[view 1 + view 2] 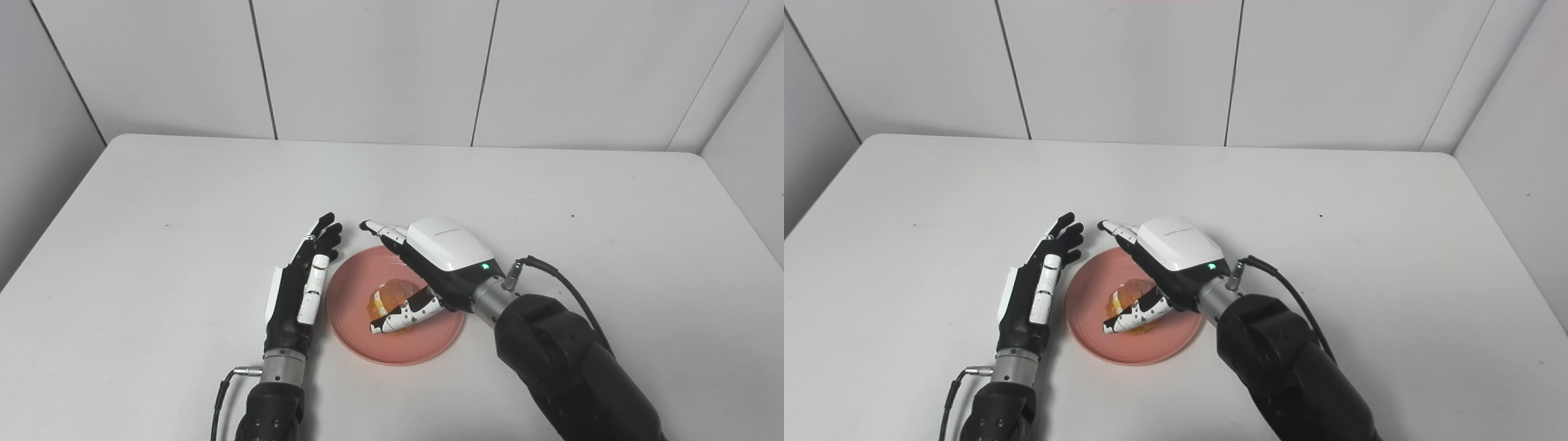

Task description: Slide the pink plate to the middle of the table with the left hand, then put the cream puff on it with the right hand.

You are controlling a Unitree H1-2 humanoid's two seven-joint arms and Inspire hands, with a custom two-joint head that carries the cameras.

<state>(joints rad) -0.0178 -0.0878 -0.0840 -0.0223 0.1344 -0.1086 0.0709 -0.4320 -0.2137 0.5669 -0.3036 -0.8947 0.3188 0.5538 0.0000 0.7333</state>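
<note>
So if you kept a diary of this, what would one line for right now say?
round pink plate: mid-table | golden cream puff: on plate | right hand: around puff, grip unclear | left hand: open beside plate

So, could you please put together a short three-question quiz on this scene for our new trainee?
1. True or false: the cream puff lies on the pink plate.
2. Which hand is over the plate? A) the left hand B) the right hand C) neither
3. Fill in: the left hand stands edge-up, fingers straight, just ____ the plate's left rim, holding nothing.

Key
1. True. The puff sits near the plate's middle.
2. B. The right hand reaches over the plate, its thumb lying across the puff's near side and its fingers extended past the far side; whether it grips the puff cannot be told.
3. Beside, on the white table.
</note>
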